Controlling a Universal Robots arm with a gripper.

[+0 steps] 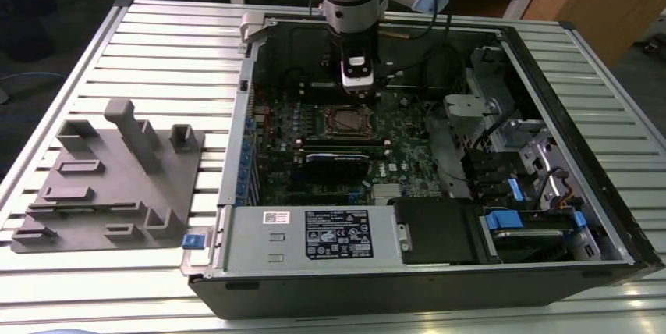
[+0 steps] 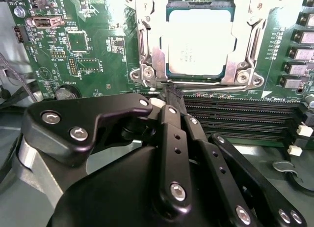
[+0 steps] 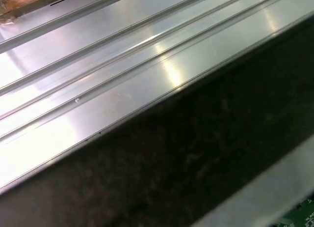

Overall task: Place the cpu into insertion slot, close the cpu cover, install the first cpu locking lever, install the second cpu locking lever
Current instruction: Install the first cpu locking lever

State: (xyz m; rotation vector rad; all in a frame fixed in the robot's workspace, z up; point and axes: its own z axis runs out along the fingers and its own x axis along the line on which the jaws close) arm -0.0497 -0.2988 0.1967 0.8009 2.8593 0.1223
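The cpu [image 2: 198, 40], with a pale silver top, lies flat in the insertion slot [image 1: 347, 121] on the green motherboard. The cpu cover [image 2: 147, 20], a silvery frame, lies down around the chip. A thin silvery lever rod [image 2: 221, 86] runs along the socket edge nearest the fingers. My gripper [image 2: 173, 95] has its black fingers [image 2: 169, 119] pressed together, tips right at that edge of the socket, nothing visible between them. In the exterior view the gripper [image 1: 357, 92] hangs inside the open case just behind the socket.
Long black memory slots [image 2: 235, 114] run beside the socket, under the fingers. The open computer case [image 1: 541, 76] sits on a slatted metal table [image 3: 98, 65], with drive cages at the exterior view's right. A grey fixture block [image 1: 115, 178] stands at its left.
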